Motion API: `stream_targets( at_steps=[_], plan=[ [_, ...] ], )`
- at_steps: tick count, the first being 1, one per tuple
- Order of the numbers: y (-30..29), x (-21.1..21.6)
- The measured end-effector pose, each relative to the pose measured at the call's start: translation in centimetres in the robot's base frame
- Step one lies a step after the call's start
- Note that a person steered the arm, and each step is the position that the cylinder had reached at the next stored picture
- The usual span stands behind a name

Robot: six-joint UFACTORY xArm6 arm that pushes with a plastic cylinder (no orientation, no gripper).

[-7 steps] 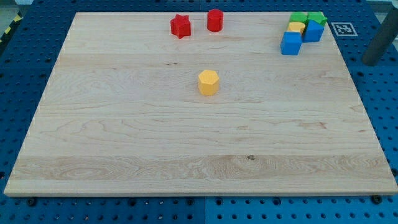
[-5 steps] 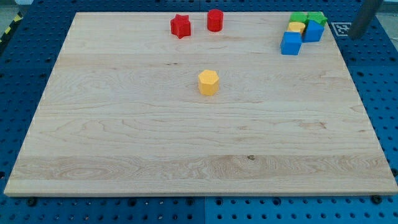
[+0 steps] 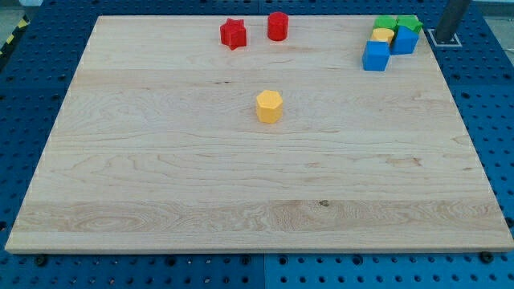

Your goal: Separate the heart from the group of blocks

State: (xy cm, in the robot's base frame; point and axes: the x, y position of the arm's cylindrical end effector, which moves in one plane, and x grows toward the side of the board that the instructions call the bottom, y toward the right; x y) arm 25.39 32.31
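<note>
A tight group sits at the board's top right: a yellow heart (image 3: 383,35) in the middle, two green blocks (image 3: 386,22) (image 3: 409,22) above it, a blue block (image 3: 405,41) at its right and a blue cube (image 3: 375,56) below it. My tip (image 3: 445,36) is off the board, just right of the group, over the marker tag. It touches no block.
A red star (image 3: 233,33) and a red cylinder (image 3: 278,26) stand near the top edge. A yellow hexagonal block (image 3: 269,106) sits near the board's middle. The wooden board (image 3: 241,193) lies on a blue perforated table.
The rod has moved up and to the left, from off the board's right side to just beside the top-right group. No block has moved.
</note>
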Motion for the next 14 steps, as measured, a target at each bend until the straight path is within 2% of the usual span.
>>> stream_targets(
  at_steps=[2, 8, 10, 12, 14],
  plan=[
    [-0.3, 0.0],
    [-14.0, 0.6],
    [-15.6, 3.1],
    [-15.8, 3.5],
    [-20.0, 3.5]
  ],
)
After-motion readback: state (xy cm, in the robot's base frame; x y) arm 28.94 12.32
